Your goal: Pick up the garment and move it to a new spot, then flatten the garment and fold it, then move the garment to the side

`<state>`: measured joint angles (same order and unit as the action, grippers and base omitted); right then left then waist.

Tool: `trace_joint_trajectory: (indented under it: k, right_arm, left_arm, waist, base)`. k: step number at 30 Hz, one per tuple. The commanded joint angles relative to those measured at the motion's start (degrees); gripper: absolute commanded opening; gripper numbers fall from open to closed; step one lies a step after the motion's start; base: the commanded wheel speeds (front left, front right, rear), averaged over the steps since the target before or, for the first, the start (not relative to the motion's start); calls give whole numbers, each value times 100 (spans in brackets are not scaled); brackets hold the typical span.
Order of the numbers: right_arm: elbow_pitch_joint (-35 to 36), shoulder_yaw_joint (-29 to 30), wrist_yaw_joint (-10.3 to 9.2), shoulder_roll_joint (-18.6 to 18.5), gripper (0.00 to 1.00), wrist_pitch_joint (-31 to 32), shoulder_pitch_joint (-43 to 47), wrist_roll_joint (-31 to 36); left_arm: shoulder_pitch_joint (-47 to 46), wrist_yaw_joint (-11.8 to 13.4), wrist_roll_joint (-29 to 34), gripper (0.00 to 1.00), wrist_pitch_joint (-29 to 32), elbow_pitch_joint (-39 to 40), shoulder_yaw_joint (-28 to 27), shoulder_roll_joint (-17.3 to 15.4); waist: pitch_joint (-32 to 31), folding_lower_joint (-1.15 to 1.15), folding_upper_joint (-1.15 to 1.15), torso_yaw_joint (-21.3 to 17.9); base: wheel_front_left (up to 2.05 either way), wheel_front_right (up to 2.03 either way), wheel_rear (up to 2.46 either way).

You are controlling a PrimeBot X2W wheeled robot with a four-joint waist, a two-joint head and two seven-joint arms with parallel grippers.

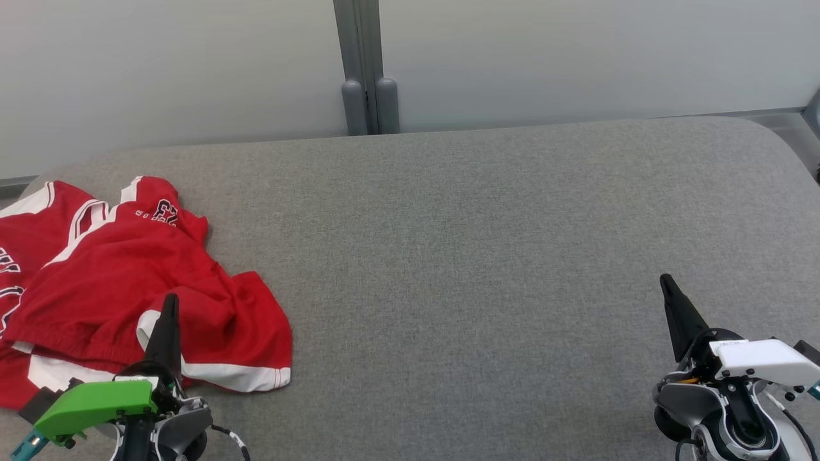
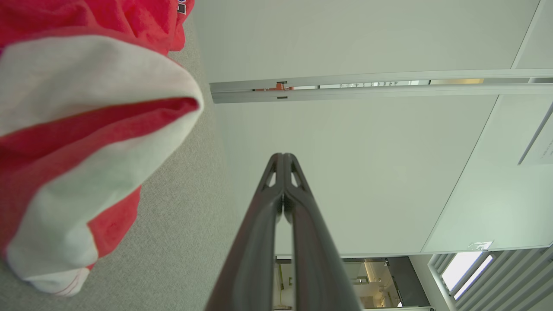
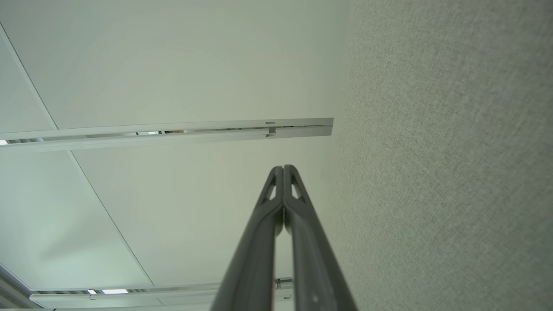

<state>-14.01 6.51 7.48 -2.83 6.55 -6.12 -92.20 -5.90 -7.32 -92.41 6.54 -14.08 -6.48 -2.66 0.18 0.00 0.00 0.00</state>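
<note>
Red, white-trimmed crumpled jersey [image 1: 128, 282] lies on the grey fabric desk's [image 1: 480, 256] left end; left gripper [image 1: 170, 301] beside it and right gripper [image 1: 667, 282] well apart have closed, empty fingers [image 2: 255, 242].

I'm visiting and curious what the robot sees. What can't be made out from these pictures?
Head view: the red garment runs off the left edge, so its full shape is unknown.
Head view: its lettering is creased and too small to read.
Head view: the left gripper covers part of the white hem.
Left wrist view: the garment is close, blurred and cut by the left edge.
</note>
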Motion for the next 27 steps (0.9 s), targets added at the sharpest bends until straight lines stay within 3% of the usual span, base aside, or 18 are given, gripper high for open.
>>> trace_joint_trajectory:
  k: [1, 14, 15, 16, 17, 27]
  right_arm:
    - [-6, 4, 2, -6, 0, 13, -29, -42]
    - [-6, 4, 2, -6, 0, 13, -29, -42]
    - [0, 0, 0, 0, 100, 0, 0, 0]
    - [-15, -2, 0, 2, 0, -4, 9, 3]
    - [-71, -4, -1, 18, 100, -3, 43, 3]
    - [35, -132, -1, 17, 100, -275, 189, 254]
  left_arm:
    - [-77, -36, -2, 0, 14, 10, -15, -42]
    - [-77, -36, -2, 0, 14, 10, -15, -42]
    - [0, 0, 0, 100, 0, 0, 0, 0]
    - [7, 3, 1, 0, -5, -16, 3, 4]
    - [44, 9, 0, 100, -7, -76, 10, 19]
    - [107, 6, 129, 100, -278, -64, 224, 20]
  waist:
    - [0, 0, 0, 0]
    - [0, 0, 0, 0]
    - [0, 0, 0, 0]
    - [0, 0, 0, 0]
    - [0, 0, 0, 0]
    - [-2, 0, 0, 14]
  base:
    - [0, 0, 0]
    - [0, 0, 0]
    - [0, 0, 0]
    - [0, 0, 0]
    - [0, 0, 0]
    - [0, 0, 0]
